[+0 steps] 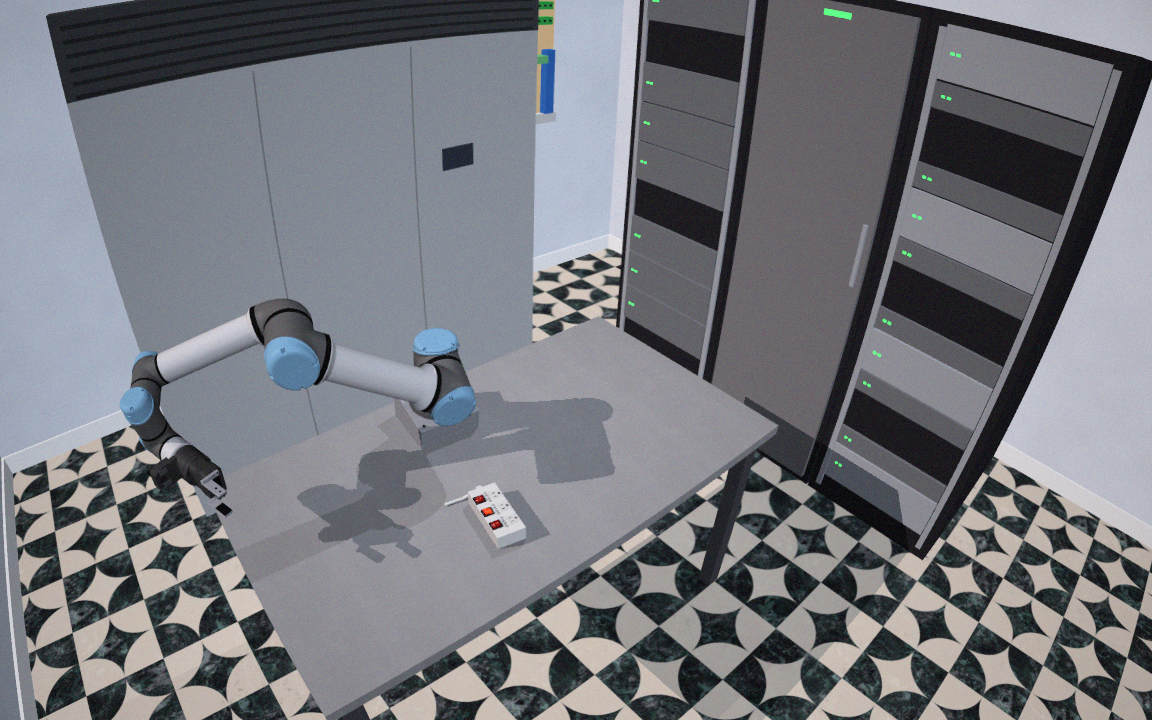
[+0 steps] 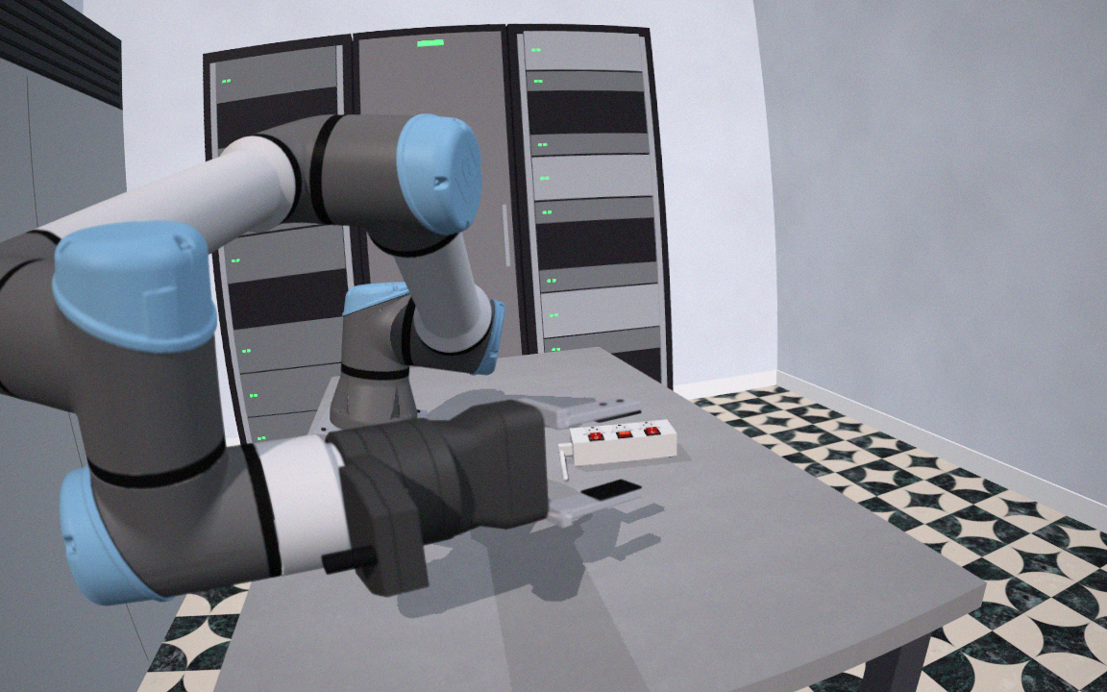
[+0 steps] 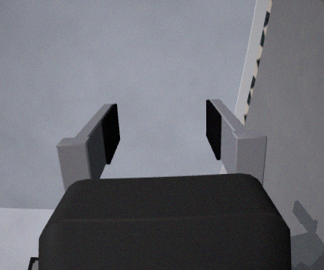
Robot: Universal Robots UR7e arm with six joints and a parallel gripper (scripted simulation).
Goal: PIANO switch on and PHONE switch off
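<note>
Table (image 1: 562, 420) bears power strip (image 1: 498, 514) near server racks (image 1: 965, 268); jaws spread, empty.

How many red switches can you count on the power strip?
3, in a row along the top of the strip: one nearest the cord end, one in the middle, one toward the far end. None seems hidden.

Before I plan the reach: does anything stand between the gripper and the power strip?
Nothing visible does. The open gripper hangs at the table's edge; the strip lies flat further along, with only shadowed tabletop between.
</note>
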